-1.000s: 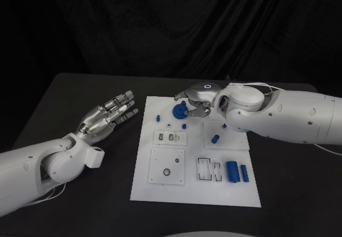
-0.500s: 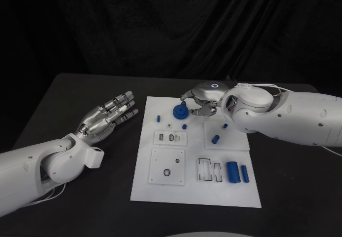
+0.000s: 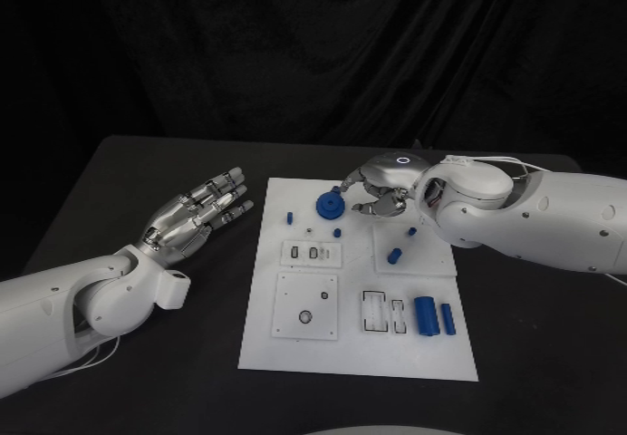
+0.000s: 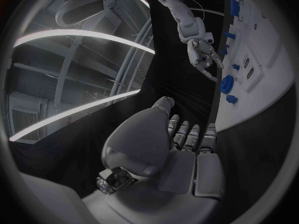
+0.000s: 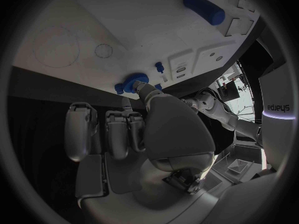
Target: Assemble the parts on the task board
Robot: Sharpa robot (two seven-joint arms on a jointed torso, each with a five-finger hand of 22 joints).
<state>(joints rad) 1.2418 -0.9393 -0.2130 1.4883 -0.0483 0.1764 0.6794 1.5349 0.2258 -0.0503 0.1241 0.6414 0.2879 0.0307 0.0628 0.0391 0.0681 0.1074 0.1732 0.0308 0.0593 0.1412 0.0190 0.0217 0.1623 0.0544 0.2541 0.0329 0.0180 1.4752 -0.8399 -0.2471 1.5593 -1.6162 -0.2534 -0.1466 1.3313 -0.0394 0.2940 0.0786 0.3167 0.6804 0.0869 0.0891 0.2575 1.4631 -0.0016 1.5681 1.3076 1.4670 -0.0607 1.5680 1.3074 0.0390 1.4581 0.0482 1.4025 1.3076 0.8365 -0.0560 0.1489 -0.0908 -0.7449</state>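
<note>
We've got the blue disc point(image 3: 332, 207) lying just beside the right hand point(image 3: 376, 193) at the far edge of the white board point(image 3: 360, 353), board sockets lie nearer us from there, while the left hand point(image 3: 196, 216) hangs spread and empty well off to the side

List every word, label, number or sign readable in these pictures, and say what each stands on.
"adeys", roughly, the letters only partly legible: dark print on a white surface at the rim of the right wrist view, above a glowing band.
No print shows on the task board, only outlined shapes.
No lettering shows on the blue parts, the left robot hand or the right robot hand.
</note>
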